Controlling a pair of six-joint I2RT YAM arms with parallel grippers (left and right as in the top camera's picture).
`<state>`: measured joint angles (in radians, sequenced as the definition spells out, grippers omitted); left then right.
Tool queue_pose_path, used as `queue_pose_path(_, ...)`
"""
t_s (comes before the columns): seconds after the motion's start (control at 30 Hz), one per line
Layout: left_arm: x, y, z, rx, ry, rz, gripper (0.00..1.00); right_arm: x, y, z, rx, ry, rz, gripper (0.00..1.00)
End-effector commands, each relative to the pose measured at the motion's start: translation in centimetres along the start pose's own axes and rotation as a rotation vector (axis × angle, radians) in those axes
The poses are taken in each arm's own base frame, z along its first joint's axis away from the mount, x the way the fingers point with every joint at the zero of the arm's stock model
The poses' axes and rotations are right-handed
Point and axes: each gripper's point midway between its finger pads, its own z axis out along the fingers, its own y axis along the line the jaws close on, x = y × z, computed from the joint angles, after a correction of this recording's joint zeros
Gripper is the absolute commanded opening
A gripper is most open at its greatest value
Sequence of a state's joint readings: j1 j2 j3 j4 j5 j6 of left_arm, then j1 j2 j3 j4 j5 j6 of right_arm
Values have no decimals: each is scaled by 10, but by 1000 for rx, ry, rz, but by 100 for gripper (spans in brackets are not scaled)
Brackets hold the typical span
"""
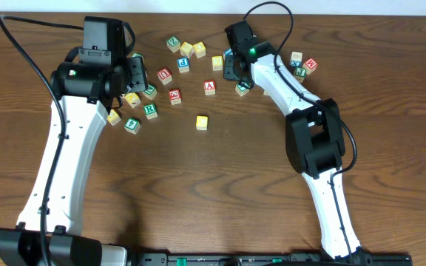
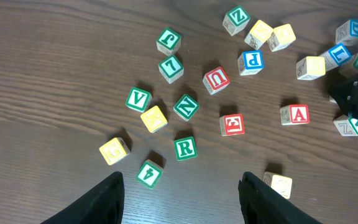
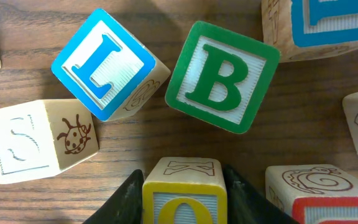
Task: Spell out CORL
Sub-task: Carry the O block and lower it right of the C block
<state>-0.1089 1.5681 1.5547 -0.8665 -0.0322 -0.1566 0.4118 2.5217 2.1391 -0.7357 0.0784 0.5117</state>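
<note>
My right gripper (image 3: 183, 180) is closing on a yellow O block (image 3: 185, 198) among the blocks at the back of the table; in the overhead view it is at the centre back (image 1: 233, 66). A blue L block (image 3: 107, 65) and a green B block (image 3: 221, 76) lie just beyond it. My left gripper (image 2: 182, 199) is open and empty above the left cluster (image 1: 135, 77). A green R block (image 2: 184, 148) and a green L block (image 2: 171, 66) lie ahead of it. I cannot make out a C block.
Several other letter blocks are scattered across the back of the table, such as a red A (image 1: 210, 86) and a green V (image 2: 138, 98). A lone yellow block (image 1: 202, 122) sits nearer the middle. The wooden table (image 1: 220, 192) extends toward the front.
</note>
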Motion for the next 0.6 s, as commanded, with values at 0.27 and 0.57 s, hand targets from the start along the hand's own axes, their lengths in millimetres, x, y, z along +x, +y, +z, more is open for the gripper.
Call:
queue_pose_path(0.27,1,2,4,-7,12,-4,58,-7,0,-5,-7,-14,25,27)
queue_pose_path(0.57,1,2,4,-7,12,-4,58,-17,3,-22,-18,-45,-58,20)
